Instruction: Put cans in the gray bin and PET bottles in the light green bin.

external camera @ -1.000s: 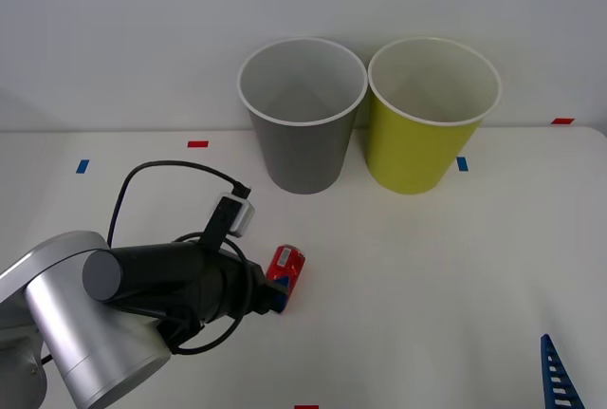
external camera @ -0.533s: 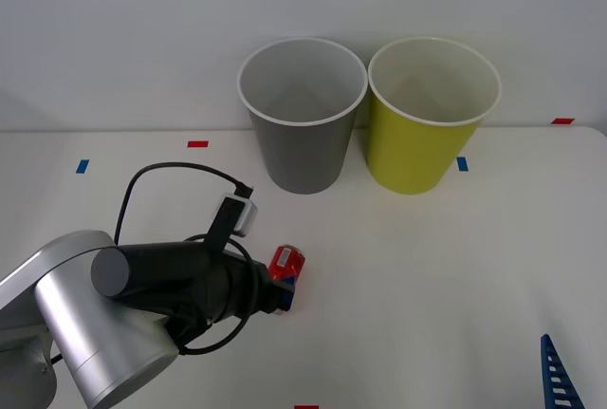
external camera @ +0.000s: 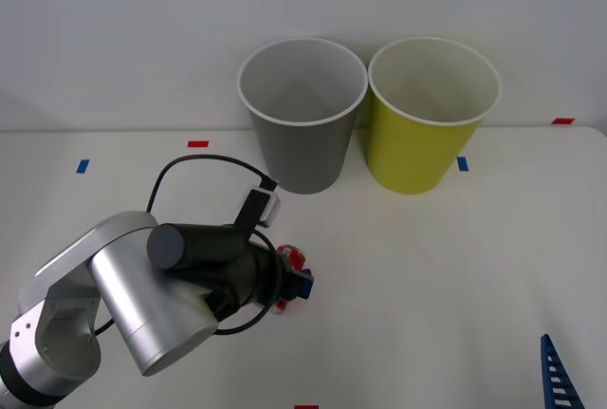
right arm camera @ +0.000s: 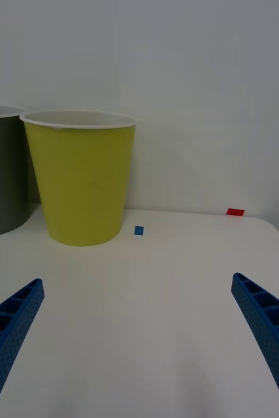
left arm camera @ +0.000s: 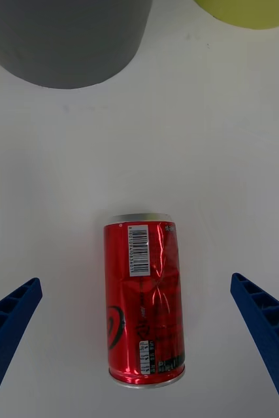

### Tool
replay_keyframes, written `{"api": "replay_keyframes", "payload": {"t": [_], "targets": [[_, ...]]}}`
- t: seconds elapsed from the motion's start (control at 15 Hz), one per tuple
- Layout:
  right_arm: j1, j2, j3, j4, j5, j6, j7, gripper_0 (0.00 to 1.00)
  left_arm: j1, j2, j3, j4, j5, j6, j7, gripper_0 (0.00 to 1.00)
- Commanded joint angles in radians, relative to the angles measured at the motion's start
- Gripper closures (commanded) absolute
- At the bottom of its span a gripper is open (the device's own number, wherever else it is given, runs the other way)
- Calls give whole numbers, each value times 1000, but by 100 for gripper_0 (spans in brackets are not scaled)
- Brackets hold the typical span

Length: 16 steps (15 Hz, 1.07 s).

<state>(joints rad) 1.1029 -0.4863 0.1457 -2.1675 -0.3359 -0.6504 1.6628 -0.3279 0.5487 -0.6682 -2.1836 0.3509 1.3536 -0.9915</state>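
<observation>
Red drink can lies on its side on the white table, between the spread fingers of the left gripper. Right gripper hangs open, parked.

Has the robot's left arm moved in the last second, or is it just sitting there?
Yes. The left claw has pushed forward over the red can, drawing closer to the gray bin, which stays put.

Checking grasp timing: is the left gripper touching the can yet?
Apart. In the left wrist view the can lies on its side with bare table on both flanks, and the left gripper stands open, its fingers well clear.
</observation>
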Motion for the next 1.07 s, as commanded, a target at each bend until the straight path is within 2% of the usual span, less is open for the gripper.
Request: {"api": "replay_keyframes", "payload": {"t": [0.07, 0.33, 0.67, 1.07], "targets": [[0, 0, 0, 0, 0, 0, 0, 0, -59, -50, -19, 96, 0, 1, 13, 0], [0, 0, 0, 0, 0, 0, 0, 0, -80, -85, -19, 153, -1, 9, 33, 0], [0, 0, 0, 0, 0, 0, 0, 0, -89, -93, -19, 154, 16, 114, 54, 0], [0, 0, 0, 0, 0, 0, 0, 0, -91, -142, -19, 186, 8, 127, 56, 0]]}}
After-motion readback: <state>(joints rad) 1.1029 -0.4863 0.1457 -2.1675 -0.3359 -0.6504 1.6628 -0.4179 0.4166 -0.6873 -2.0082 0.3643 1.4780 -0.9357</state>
